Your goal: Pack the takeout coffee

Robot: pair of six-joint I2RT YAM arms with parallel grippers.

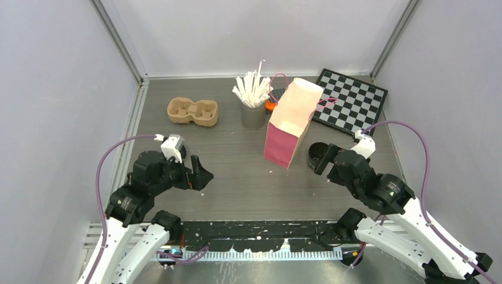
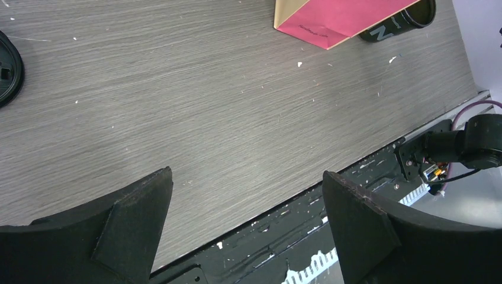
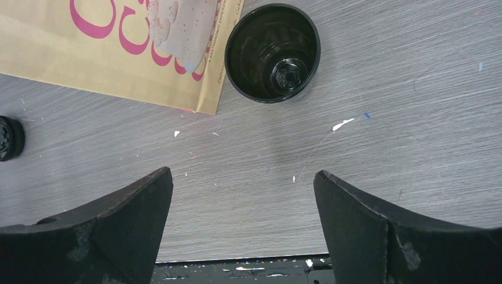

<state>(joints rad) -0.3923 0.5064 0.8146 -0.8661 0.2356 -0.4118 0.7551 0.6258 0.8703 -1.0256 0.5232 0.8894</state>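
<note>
One dark paper cup (image 3: 273, 52) stands on the table beside the pink bag (image 3: 112, 56), without a lid; I see down into it. It also shows in the top view (image 1: 311, 155) and the left wrist view (image 2: 400, 21). My right gripper (image 3: 243, 173) is open and empty, just short of this cup (image 1: 324, 160). A round black lid (image 2: 7, 68) shows at the left edge of the left wrist view; I cannot tell what is under it. My left gripper (image 2: 247, 173) is open and empty over the near table edge (image 1: 200, 171).
The pink bag (image 1: 290, 124) stands open-topped at mid table. Behind it are a grey cup of white sticks (image 1: 253, 109) and a checkerboard (image 1: 350, 100). A tan pulp two-cup tray (image 1: 192, 111) lies at back left. A small dark round thing (image 3: 9, 137) sits at the right wrist view's left edge.
</note>
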